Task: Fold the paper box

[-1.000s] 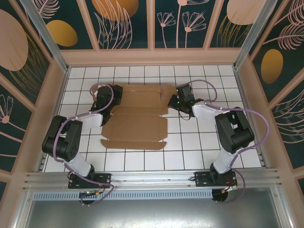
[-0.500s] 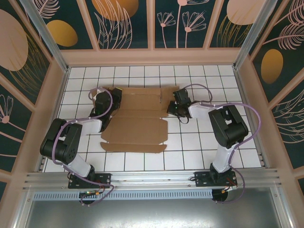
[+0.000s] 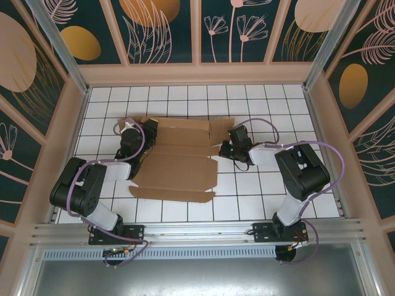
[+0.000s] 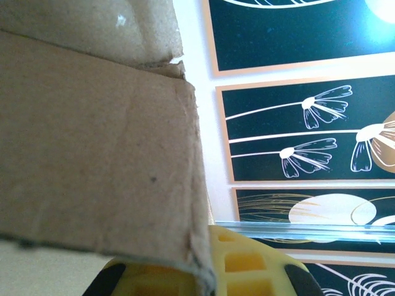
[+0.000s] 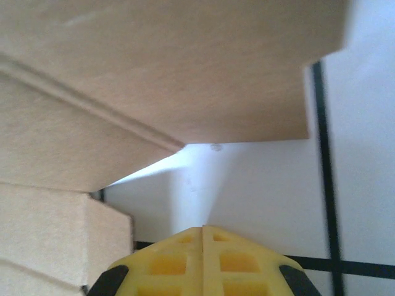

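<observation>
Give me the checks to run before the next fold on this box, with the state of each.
1. Box lies on the tiles between the arms: ok.
2. Right gripper shut and empty: ok.
3. Right flap raised off the tiles over that gripper: ok.
4. Left gripper shut at the left flap: ok.
5. Left gripper pinching that flap: cannot tell.
6. Box folded shut: not ok, near flap lies flat.
</observation>
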Motion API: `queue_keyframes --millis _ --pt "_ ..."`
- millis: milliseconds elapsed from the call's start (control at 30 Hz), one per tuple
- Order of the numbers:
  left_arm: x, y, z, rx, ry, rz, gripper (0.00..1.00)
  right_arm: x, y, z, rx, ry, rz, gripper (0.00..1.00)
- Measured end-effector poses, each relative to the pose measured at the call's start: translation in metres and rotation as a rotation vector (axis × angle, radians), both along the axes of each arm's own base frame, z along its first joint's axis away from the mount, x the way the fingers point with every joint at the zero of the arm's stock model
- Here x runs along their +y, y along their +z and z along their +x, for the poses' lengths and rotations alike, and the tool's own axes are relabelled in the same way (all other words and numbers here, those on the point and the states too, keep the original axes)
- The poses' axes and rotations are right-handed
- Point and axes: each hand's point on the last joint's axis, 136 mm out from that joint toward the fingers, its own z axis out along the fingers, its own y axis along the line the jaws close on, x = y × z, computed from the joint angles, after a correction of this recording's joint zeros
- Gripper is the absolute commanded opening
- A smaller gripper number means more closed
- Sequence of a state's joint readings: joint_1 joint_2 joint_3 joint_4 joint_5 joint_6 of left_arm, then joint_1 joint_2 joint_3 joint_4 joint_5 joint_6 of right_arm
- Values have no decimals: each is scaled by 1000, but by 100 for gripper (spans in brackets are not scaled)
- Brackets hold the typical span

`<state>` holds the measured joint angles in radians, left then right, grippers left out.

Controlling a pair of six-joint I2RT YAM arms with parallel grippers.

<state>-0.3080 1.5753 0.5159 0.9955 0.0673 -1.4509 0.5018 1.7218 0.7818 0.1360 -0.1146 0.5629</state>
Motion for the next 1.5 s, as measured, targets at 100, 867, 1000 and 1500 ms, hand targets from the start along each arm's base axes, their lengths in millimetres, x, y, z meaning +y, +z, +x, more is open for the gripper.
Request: queue_keyframes --millis 100,867,1000,1500 --pt "1 1 0 -4 3 -1 0 10 4 -3 2 27 54 2" --pt "3 0 0 -2 17 2 0 80 13 -6 14 120 248 7" --pt "4 -1 1 -2 25 3 0 83 8 -5 19 110 242 8" --pt "5 1 -5 -1 19 15 0 34 160 -33 -453 255 235 0"
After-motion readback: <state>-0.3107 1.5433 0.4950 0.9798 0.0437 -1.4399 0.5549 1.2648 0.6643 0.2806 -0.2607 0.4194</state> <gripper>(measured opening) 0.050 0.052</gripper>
